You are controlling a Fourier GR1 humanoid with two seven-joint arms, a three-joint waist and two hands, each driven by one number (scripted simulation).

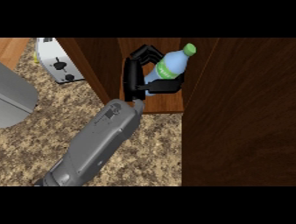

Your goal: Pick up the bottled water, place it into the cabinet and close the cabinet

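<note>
Grey boxy forearm [99, 140], black hand [136, 76]

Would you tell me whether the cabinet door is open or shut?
Open: the door swings out, showing the bottle over the shelf.

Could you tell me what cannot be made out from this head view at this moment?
- Bottled water: its base is hidden by the hand curled round it, so whether it rests on the cabinet shelf cannot be told.
- Cabinet interior: the top edge of the picture cuts off its upper part.
- Toaster: cut off by the cabinet wall.
- The other hand: not in view.
</note>
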